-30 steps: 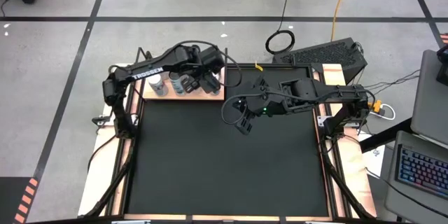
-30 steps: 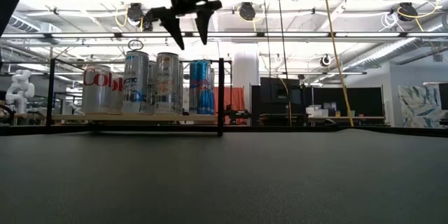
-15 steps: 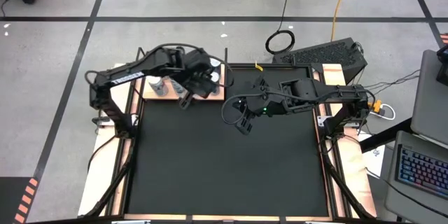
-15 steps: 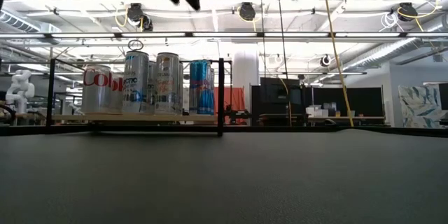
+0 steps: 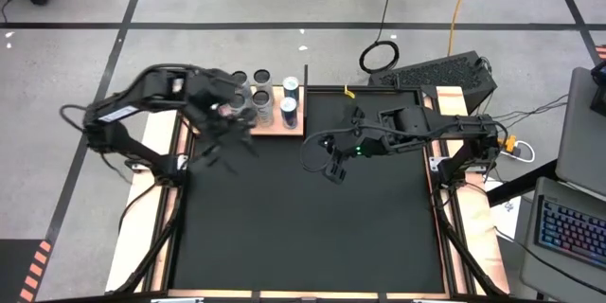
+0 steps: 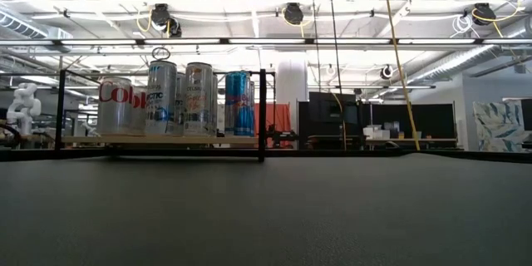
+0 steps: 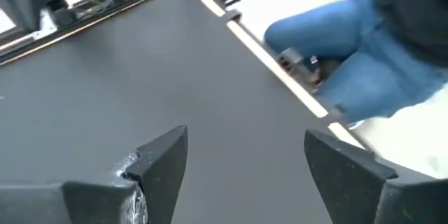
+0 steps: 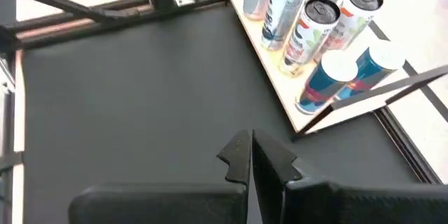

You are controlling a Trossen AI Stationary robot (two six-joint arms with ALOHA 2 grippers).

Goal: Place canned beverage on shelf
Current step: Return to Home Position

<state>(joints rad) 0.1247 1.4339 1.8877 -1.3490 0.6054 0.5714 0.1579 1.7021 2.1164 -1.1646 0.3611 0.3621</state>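
**Cans on the shelf, both arms clear.** The cans (image 6: 186,98) stood upright in rows on the wooden shelf (image 5: 285,130), at the far left corner of the black mat (image 5: 303,232). The left gripper (image 7: 245,145) hovered above the mat near the shelf's front edge, fingers spread apart and empty. The right gripper (image 8: 250,150) hung over the mat, right of the shelf, fingers pressed together on nothing.

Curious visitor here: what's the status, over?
Left end effector open, empty, by shelf. Right end effector shut, over mat. Soda cans upright on shelf.
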